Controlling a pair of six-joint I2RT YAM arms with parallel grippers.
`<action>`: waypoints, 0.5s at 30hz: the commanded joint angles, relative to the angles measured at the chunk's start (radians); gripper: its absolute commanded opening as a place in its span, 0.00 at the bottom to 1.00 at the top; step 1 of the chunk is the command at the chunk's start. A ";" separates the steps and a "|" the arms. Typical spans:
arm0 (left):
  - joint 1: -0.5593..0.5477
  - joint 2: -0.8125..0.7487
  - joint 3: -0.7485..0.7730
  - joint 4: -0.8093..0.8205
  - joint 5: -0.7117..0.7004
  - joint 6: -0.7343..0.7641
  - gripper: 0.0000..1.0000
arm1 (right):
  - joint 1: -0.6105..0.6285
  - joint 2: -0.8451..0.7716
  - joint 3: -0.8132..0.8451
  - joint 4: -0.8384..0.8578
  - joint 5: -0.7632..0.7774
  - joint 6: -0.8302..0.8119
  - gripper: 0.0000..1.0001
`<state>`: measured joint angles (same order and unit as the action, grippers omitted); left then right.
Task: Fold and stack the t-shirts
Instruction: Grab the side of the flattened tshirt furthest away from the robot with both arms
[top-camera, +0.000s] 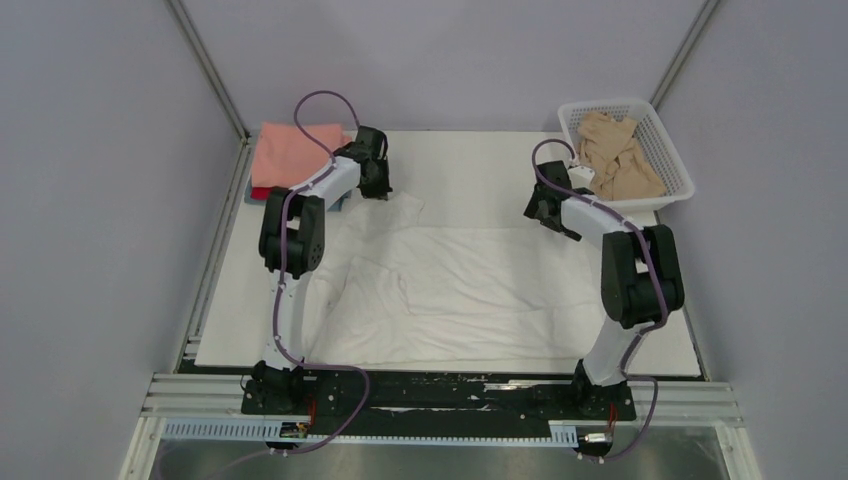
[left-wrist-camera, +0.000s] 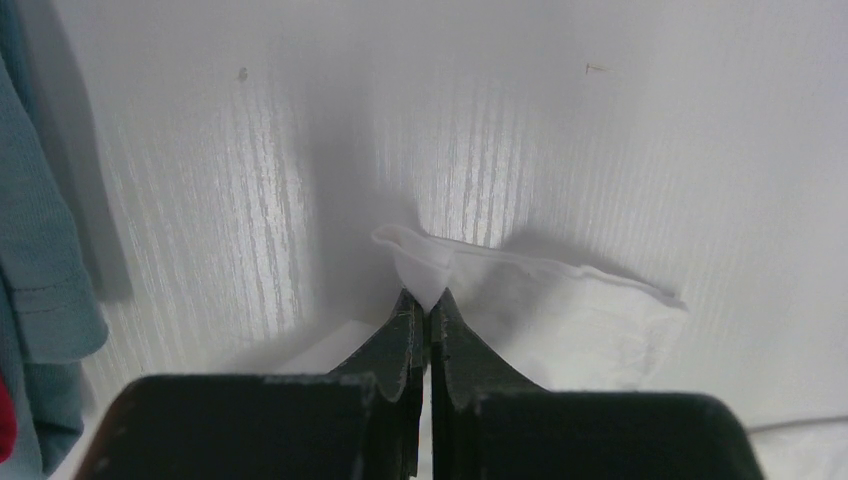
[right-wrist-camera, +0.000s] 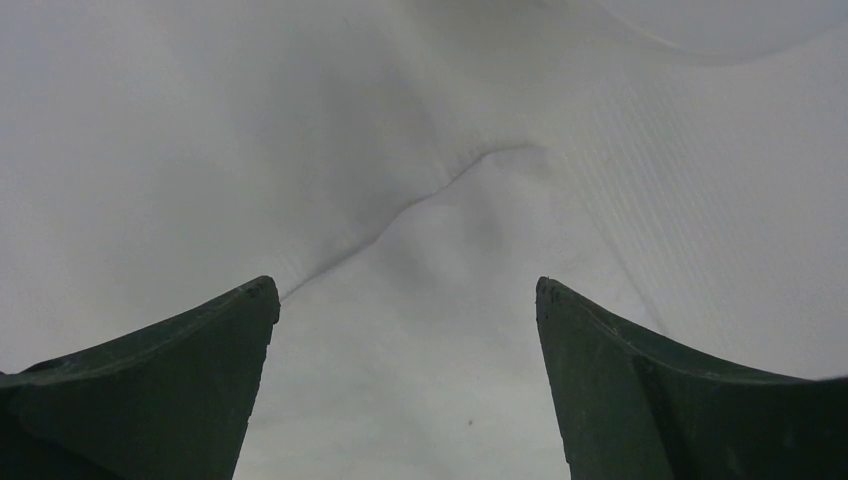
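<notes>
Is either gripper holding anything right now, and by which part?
The left gripper is shut on the white t-shirt, pinching a folded edge at its far left corner. The right gripper is open, holding nothing.

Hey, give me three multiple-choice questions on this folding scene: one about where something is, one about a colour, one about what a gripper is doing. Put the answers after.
1. Where does the beige t-shirt lie?
A. draped over an arm
B. spread flat between the arms
C. in the white basket

2. Which colour tops the folded stack at the far left of the top view?
A. salmon-pink
B. grey-blue
C. white

3. How is the left gripper?
A. open, holding nothing
B. shut on a corner of the white t-shirt
C. shut on the basket rim

Answers:
1 C: the top view shows it crumpled inside the lattice walls.
2 A: pink cloth lies uppermost, with red and grey-blue edges beneath.
3 B: the left wrist view shows its jaws closed with white cloth pinched between them.
</notes>
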<state>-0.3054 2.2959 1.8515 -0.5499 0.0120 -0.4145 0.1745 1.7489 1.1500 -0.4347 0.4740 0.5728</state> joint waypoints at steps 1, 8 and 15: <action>-0.008 -0.078 -0.029 0.019 0.030 0.027 0.00 | 0.003 0.106 0.132 -0.050 0.130 0.000 0.99; -0.010 -0.095 -0.063 0.041 0.043 0.032 0.00 | 0.005 0.209 0.181 -0.100 0.199 0.024 0.98; -0.010 -0.122 -0.089 0.062 0.046 0.034 0.00 | 0.005 0.210 0.151 -0.143 0.218 0.034 0.93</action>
<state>-0.3069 2.2513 1.7760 -0.5159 0.0414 -0.3977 0.1757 1.9587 1.3014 -0.5278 0.6498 0.5854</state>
